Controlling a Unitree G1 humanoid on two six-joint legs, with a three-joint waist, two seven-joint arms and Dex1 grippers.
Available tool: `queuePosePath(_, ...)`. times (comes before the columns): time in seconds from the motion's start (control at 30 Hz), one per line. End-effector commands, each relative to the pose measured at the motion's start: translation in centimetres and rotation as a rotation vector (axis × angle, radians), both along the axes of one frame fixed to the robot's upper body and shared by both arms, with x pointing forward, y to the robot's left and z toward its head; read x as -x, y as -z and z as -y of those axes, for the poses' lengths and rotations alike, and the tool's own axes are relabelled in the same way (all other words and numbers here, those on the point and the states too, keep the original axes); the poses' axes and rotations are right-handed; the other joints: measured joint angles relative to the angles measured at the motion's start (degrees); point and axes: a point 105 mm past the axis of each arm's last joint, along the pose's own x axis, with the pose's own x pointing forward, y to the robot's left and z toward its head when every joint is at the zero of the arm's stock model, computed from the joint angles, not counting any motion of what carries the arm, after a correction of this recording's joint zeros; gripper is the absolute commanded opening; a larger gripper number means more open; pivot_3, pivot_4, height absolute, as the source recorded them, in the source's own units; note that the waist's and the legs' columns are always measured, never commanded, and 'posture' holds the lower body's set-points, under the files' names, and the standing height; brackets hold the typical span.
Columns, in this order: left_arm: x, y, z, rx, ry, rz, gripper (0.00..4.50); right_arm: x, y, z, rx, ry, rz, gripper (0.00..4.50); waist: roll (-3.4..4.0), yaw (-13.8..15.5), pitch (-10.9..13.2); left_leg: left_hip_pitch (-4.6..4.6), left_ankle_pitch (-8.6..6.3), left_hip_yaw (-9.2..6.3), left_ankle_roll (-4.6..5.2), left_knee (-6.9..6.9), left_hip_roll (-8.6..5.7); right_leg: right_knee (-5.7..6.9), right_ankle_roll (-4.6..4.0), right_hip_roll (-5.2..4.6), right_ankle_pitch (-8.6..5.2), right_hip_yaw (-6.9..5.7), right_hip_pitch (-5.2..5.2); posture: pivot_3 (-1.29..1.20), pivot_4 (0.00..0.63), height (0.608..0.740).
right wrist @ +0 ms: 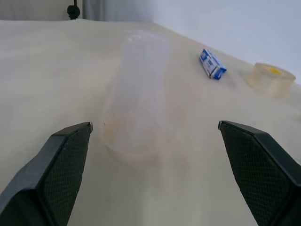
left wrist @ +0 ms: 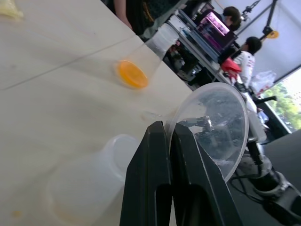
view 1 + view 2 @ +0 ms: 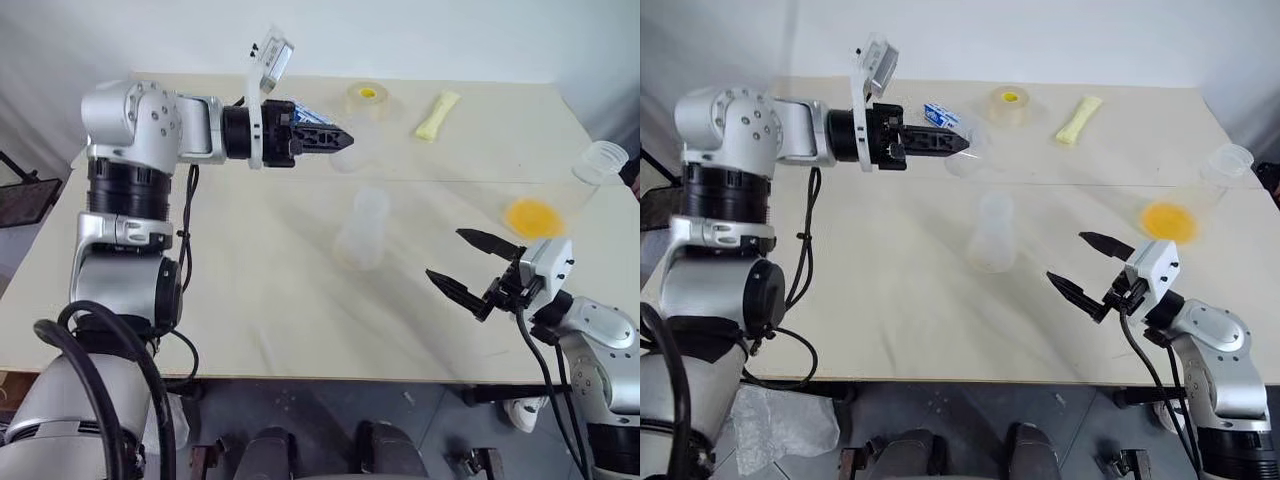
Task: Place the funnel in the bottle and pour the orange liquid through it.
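The right gripper (image 3: 470, 272), jaws spread and empty, is waiting beside the upright bottle (image 3: 364, 228) mid-bench. The left gripper (image 3: 335, 138) is clenching the funnel (image 2: 214, 127) above and behind it.

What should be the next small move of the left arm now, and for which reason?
Probably carry the funnel toward the bottle and turn its stem downward over the mouth. The left gripper is shut on the funnel's rim, held above the table beyond the upright, empty bottle, while the right gripper waits open near it.
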Motion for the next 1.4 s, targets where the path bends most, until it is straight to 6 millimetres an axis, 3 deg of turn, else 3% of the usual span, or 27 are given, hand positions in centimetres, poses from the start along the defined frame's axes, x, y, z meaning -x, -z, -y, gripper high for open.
queuePosePath(0.03, 0.5, -0.8, 0.6, -0.013, 0.058, -0.02, 0.03, 0.4, -1.5, -0.2, -0.009, -0.002, 0.062, 4.5, 0.0, 0.0, 0.0, 0.01, 0.0, 0.0, 0.0, 0.0, 0.0, 0.0, 0.0, 0.0, 0.0, 0.0, 0.0, 0.0, 0.15, 0.74)
queuePosePath(0.33, 0.6, 0.1, 0.8, -0.097, 0.118, -0.084, 0.03, 0.5, -2.0, -0.5, -0.014, -0.005, 0.092, 4.5, -0.01, -0.05, 0.01, -0.01, 0.0, 0.05, 0.0, 0.0, 0.01, 0.0, 0.0, 0.01, 0.0, 0.02, -0.03, 0.0, 0.15, 0.74)
queuePosePath(0.57, -0.9, 0.9, 1.3, -0.146, 0.078, -0.073, 0.03, 0.5, -1.6, -0.5, -0.018, 0.011, 0.09, 4.5, -0.02, 0.06, 0.01, -0.04, 0.0, 0.05, 0.01, 0.0, 0.0, 0.0, 0.0, 0.0, 0.0, 0.01, -0.04, 0.0, 0.15, 0.74)
queuePosePath(1.1, -2.1, 2.9, 2.0, -0.264, 0.069, -0.028, 0.03, 1.1, -0.8, -0.3, -0.018, 0.059, 0.085, 4.5, -0.09, 0.02, 0.05, -0.08, 0.0, 0.1, 0.02, -0.01, 0.0, 0.0, 0.0, -0.01, 0.0, 0.0, -0.1, 0.0, 0.15, 0.74)
queuePosePath(1.2, -2.2, 2.9, 2.3, -0.264, 0.071, -0.019, 0.7, 1.1, -0.8, -0.2, -0.016, 0.064, 0.086, 4.5, -0.09, -0.02, 0.05, -0.08, 0.0, 0.09, 0.03, 0.0, 0.01, 0.0, 0.0, -0.01, 0.0, 0.0, -0.1, 0.0, 0.15, 0.74)
queuePosePath(1.4, -2.4, 2.4, 3.1, -0.225, 0.056, 0.012, 2.55, 1.0, -0.8, -0.1, -0.012, 0.069, 0.088, 4.5, -0.09, -0.01, 0.05, -0.07, 0.01, 0.09, 0.03, 0.0, 0.01, 0.0, 0.0, -0.01, 0.0, 0.0, -0.1, 0.0, 0.15, 0.74)
